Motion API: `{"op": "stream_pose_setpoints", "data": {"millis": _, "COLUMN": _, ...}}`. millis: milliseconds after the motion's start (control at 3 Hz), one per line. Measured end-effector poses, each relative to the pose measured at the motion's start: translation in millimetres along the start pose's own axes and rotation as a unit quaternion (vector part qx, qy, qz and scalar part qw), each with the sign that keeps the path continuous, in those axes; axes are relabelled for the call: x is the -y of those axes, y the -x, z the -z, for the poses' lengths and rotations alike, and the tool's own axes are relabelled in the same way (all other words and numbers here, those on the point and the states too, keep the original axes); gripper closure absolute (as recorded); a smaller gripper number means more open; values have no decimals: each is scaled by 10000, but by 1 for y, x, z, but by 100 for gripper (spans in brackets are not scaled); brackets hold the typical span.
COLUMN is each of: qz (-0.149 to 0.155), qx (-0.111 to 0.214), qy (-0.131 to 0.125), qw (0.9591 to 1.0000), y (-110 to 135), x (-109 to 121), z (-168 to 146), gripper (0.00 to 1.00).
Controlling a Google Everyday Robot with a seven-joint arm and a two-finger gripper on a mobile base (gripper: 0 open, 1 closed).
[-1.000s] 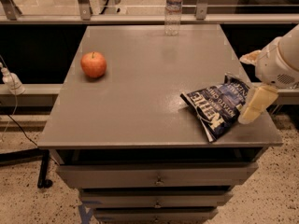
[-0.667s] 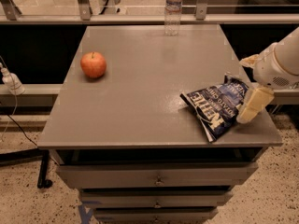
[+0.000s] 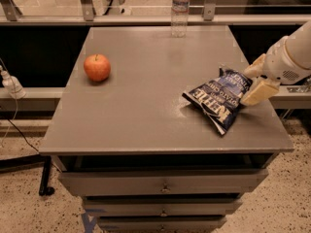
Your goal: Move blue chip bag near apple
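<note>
Blue chip bag (image 3: 217,99) is lying flat on the right side of the grey worktop (image 3: 141,110), pretty close to the right edge and not far back from the front edge. Its lower corner points toward the front edge. It's a crinkled dark blue foil bag with big white lettering, turned at an angle so the text runs diagonally, and the foil catches a bit of light along the creases.

The tool (image 3: 246,87) comes in from the right, over the worktop's right edge. Its two cream fingers (image 3: 259,91) are spread apart at the blue chip bag's right end, the lower one up against the foil. It doesn't look clamped on anything.

The apple (image 3: 97,67) sits on the left side toward the back, red-orange with a short stem, near the left edge and well apart from the bag. Between the two is a wide stretch of bare grey surface.

A water bottle (image 3: 180,8) stands upright at the far edge, around the middle. Drawers (image 3: 165,183) sit under the front edge.
</note>
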State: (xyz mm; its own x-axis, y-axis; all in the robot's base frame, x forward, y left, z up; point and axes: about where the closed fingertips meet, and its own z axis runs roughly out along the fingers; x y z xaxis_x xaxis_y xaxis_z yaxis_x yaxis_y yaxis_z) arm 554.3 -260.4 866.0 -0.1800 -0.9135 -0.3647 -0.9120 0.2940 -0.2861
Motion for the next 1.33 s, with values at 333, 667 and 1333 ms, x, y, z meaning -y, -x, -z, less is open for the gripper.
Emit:
{"op": "stream_pose_setpoints", "data": {"millis": 333, "qz": 9, "qx": 168, "qy": 0, "qw": 9999, "y": 20, "x": 9, "z": 12, "gripper": 65}}
{"op": "stream_pose_setpoints", "data": {"millis": 667, "qz": -175, "qx": 283, "qy": 185, "qw": 9993, "y": 26, "x": 3, "z": 9, "gripper": 89}}
{"op": "stream_pose_setpoints", "data": {"millis": 1333, "qz": -434, "qx": 312, "qy": 488, "qw": 9974, "y": 29, "x": -5, "z": 5, "gripper": 82}}
